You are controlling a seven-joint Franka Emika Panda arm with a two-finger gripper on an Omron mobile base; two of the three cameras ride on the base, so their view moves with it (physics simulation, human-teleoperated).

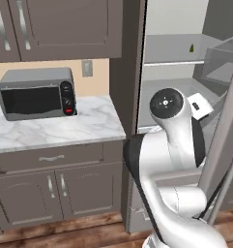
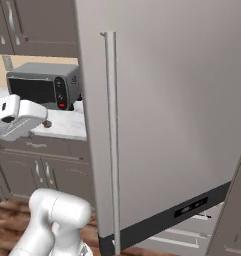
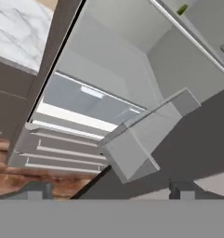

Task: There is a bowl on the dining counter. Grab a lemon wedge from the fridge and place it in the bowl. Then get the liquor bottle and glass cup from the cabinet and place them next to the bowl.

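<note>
Tall flat grey-beige fridge (image 1: pixel 176 72) stands open. Its smooth, matte door (image 2: pixel 162 115) swings out toward the base and carries a long vertical silver bar handle (image 2: pixel 111 140); a dark band runs along the door's lower edge.

Inside, pale grey walls and flat shelves, surfaces plain and slightly glossy. A boxy translucent grey door bin (image 3: pixel 141 139) juts out in the hand view. A small green-yellow lemon wedge (image 1: pixel 191 48) sits on the upper shelf toward the front edge, well apart from the hand; in the hand view it is a small green fleck (image 3: pixel 181 9) at the top edge.

Two-finger gripper (image 3: pixel 108 190) points into the lower fridge cavity, its dark finger tips (image 3: pixel 36 189) spread wide apart with nothing between them. White hand (image 1: pixel 199 105) reaches past the door edge.

Left of the fridge: a white grey-veined marble countertop (image 1: pixel 55 128), polished, over taupe-brown arch-panelled base cabinets (image 1: pixel 50 189) with slim silver handles. A boxy grey microwave (image 1: pixel 36 92) with a dark glass door and a red button rests on the marble. Matching upper cabinets (image 1: pixel 55 26) hang above; beige wall with a pale outlet plate (image 1: pixel 87 68). Reddish-brown wood plank floor (image 1: pixel 65 232).
</note>
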